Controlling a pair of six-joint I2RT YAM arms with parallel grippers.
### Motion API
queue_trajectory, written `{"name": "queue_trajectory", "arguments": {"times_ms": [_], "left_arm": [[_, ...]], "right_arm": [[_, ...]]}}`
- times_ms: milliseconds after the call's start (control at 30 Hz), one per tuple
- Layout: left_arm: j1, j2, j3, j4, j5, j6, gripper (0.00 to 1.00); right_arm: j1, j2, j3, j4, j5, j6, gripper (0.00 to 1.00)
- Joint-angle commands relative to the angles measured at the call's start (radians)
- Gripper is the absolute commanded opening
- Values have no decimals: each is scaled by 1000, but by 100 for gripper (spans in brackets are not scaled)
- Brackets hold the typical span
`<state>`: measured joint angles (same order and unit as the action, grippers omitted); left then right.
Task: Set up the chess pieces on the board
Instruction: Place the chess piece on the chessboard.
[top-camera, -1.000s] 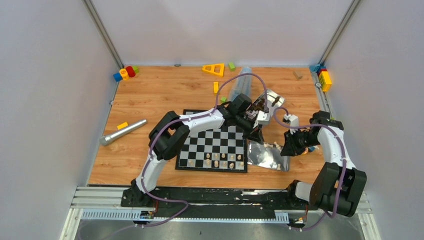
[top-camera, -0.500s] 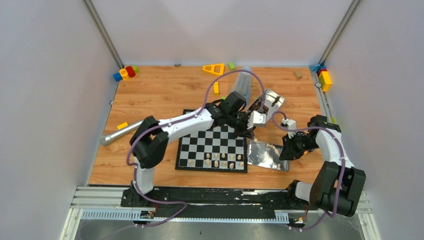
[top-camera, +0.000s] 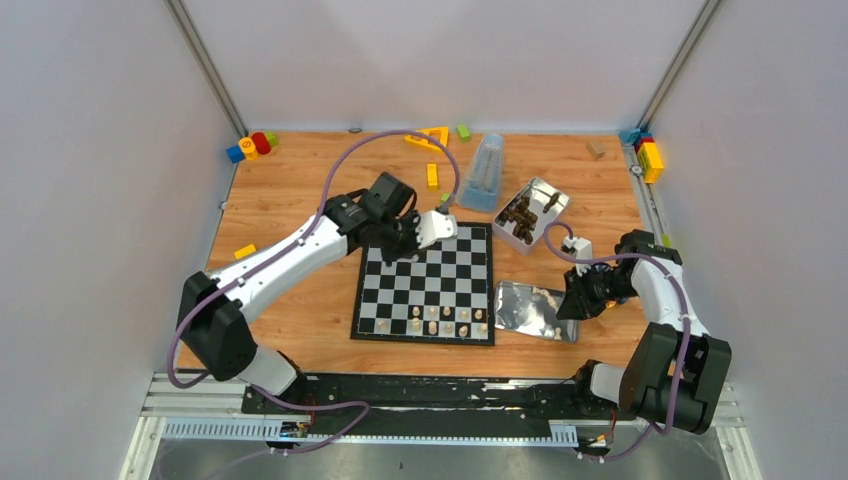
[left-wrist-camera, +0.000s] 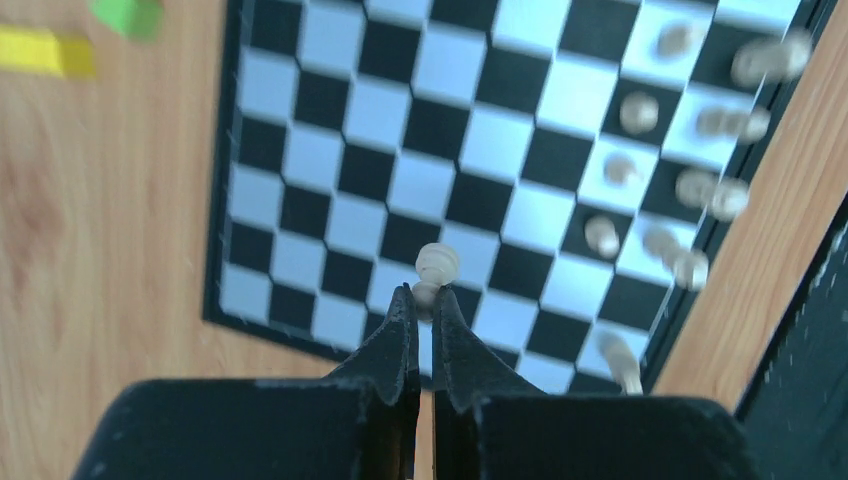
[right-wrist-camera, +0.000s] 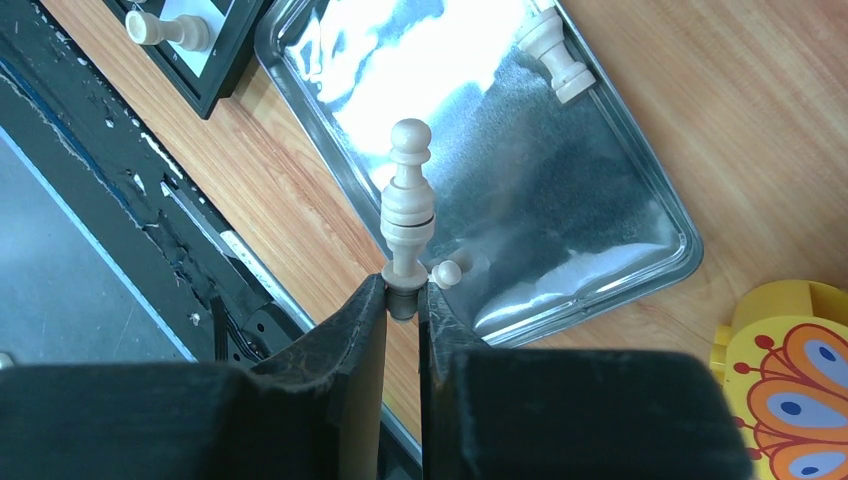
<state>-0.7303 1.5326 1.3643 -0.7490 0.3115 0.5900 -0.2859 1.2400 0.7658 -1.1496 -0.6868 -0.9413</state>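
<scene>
From above, the left gripper (top-camera: 392, 250) hung over the far left part of the chessboard (top-camera: 440, 275). The right gripper (top-camera: 570, 306) sat beside the metal tray (top-camera: 520, 308).

In the left wrist view, its jaws were pinched tight on a small cream chessman (left-wrist-camera: 436, 264) above the chessboard's left side.

In the right wrist view, the jaws clamped the base of a tall cream chessman (right-wrist-camera: 407, 200) over the metal tray.
</scene>
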Motion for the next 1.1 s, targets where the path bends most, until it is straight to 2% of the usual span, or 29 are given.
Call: {"name": "queue_trajectory", "arguments": {"times_ms": [0, 167, 400, 700, 1067], "left_arm": [[-10, -108, -134, -185, -217, 44, 0], [-1, -157, -229, -233, -303, 37, 0], [-1, -169, -329, -220, -332, 8, 3], [-1, -114, -354, -181, -288, -19, 8], [0, -61, -336, -193, -202, -45, 10]], "right_arm": [[-3, -8, 28, 14, -56, -30, 0], [-2, -5, 30, 13, -55, -30, 0], [-1, -4, 21, 15, -53, -33, 0], [-1, -2, 24, 14, -46, -31, 0], [-2, -1, 20, 14, -41, -31, 0]]}}
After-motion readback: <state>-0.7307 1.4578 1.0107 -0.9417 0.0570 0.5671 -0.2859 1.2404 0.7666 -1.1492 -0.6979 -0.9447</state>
